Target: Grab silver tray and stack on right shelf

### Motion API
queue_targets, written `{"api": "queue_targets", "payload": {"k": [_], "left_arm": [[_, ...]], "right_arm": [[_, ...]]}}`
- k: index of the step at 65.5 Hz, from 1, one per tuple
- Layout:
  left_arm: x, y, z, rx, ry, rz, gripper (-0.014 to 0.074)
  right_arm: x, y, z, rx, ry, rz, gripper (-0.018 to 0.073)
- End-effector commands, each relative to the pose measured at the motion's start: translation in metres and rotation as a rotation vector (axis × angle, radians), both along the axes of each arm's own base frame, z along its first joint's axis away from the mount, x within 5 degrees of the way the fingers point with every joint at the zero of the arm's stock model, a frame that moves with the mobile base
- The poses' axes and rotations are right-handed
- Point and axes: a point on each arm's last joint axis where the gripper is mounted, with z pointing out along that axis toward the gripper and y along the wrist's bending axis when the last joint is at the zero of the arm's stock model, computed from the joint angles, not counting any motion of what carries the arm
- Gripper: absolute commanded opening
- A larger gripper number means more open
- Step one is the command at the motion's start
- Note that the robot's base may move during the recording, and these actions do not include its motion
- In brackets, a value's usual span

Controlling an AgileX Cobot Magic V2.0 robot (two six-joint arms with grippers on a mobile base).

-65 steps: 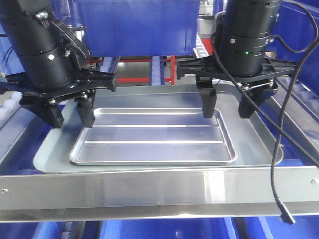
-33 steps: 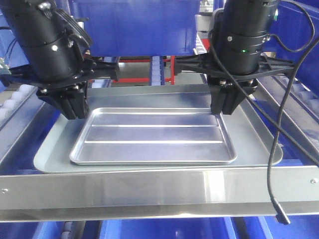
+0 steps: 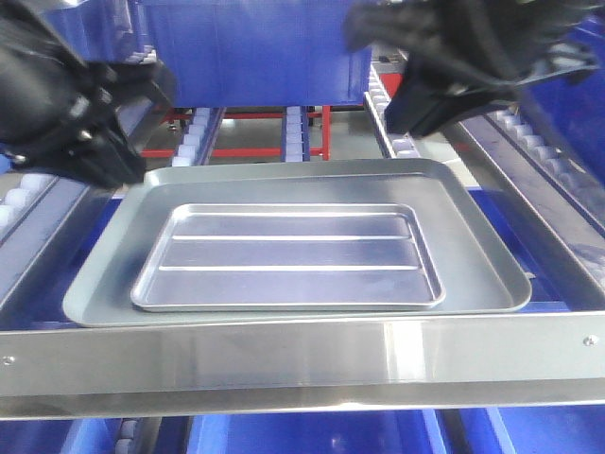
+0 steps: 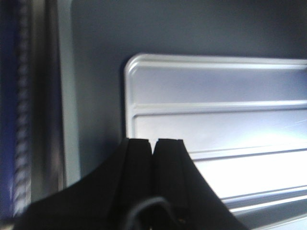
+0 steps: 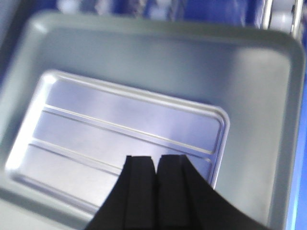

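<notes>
Exterior front view: silver tray (image 3: 288, 257) lies flat inside the larger matte grey tray (image 3: 477, 255), which sits on the middle shelf (image 3: 302, 355) just behind its shiny front rail. Blue crate (image 3: 250, 52) at the back, roller tracks (image 3: 296, 132) running under it. Both arms blurred, raised off the trays. Left gripper (image 4: 154, 143): fingers pressed together, nothing between them, silver tray's corner just ahead of and below the tips, not touching. Right gripper (image 5: 154, 160): jaws closed to a thin slit, empty, hanging over the silver tray's near-right end. Silver tray holds nothing; grey tray holds only the silver one.
</notes>
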Motion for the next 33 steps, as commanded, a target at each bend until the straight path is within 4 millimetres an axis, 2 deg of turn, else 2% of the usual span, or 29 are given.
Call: {"api": "queue_targets", "payload": {"k": [1, 13, 23, 33], "left_arm": [[-0.018, 0.003, 0.032, -0.175, -0.288, -0.074, -0.0099], [-0.065, 0.022, 0.033, -0.188, -0.496, -0.211, -0.0099], [-0.103, 0.044, 0.031, -0.187, -0.59, -0.241, -0.0099], [-0.139, 0.065, 0.031, -0.223, -0.716, -0.246, -0.0099]], "right_arm": [[-0.025, -0.008, 0.03, 0.075, -0.267, 0.088, 0.0051], [-0.083, -0.031, 0.026, 0.043, -0.489, 0.217, 0.0051], [-0.128, -0.06, 0.016, 0.041, -0.531, 0.175, 0.0051], [-0.16, -0.084, 0.012, 0.035, -0.566, 0.104, 0.0051]]}}
